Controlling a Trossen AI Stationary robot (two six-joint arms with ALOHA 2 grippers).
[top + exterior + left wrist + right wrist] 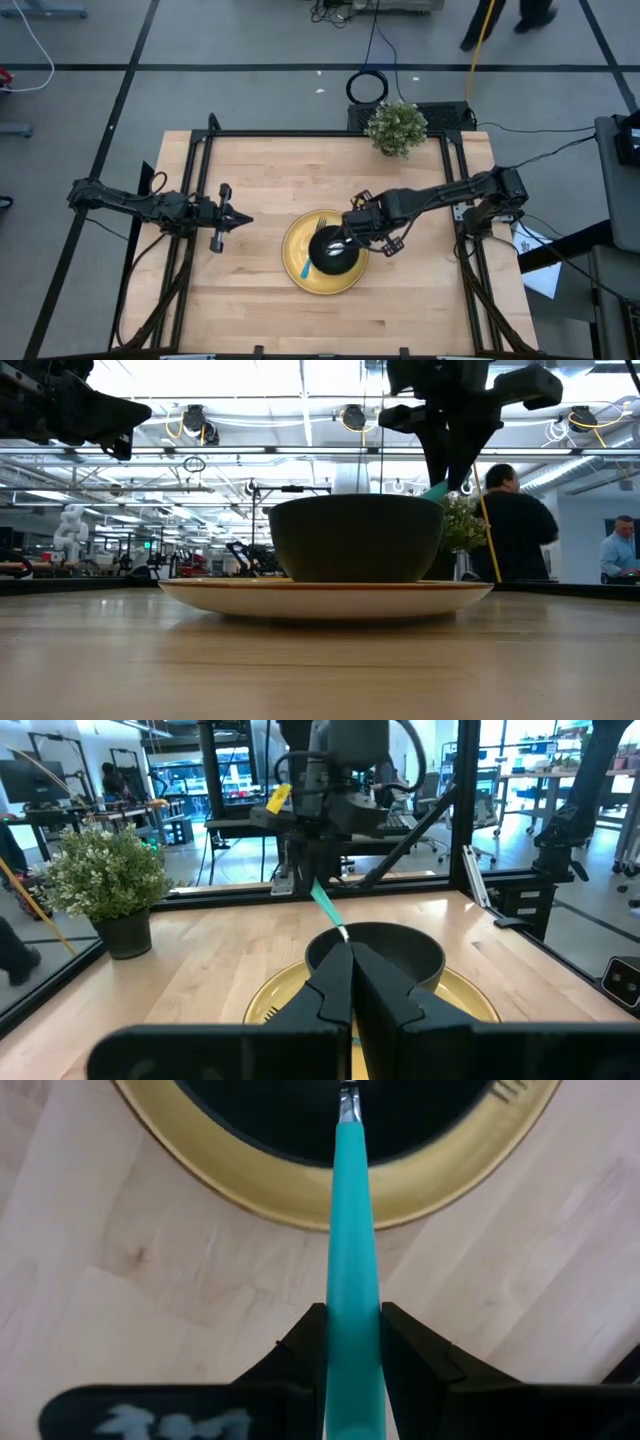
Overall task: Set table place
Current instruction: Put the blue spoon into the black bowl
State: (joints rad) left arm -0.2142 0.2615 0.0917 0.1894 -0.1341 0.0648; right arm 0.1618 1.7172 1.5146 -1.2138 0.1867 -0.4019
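A round yellow plate [296, 262] lies on the wooden table [250, 170], near its middle. A black bowl [338, 258] stands on the plate; the low view shows bowl [355, 538] and plate [325, 596]. A teal-handled fork [306, 266] lies on the plate left of the bowl. My right gripper [350, 236] is above the bowl's far right rim, shut on a teal-handled utensil [352, 1210] whose metal end [347, 1100] reaches over the bowl. My left gripper [240, 220] is shut and empty, left of the plate. My right gripper pinches the utensil's teal handle [352, 1295] between its two fingers [405, 1345], and the handle runs on along the fingers. The utensil is lifted and slants down toward the bowl [325, 905]. Its metal end is over or in the bowl; whether it touches I cannot tell.
A potted plant [396, 127] stands at the table's far edge, right of the middle. Black rails run along the table's edges [203, 190]. Bare wood lies between my left gripper and the plate and along the near edge. People stand in the room beyond [510, 525].
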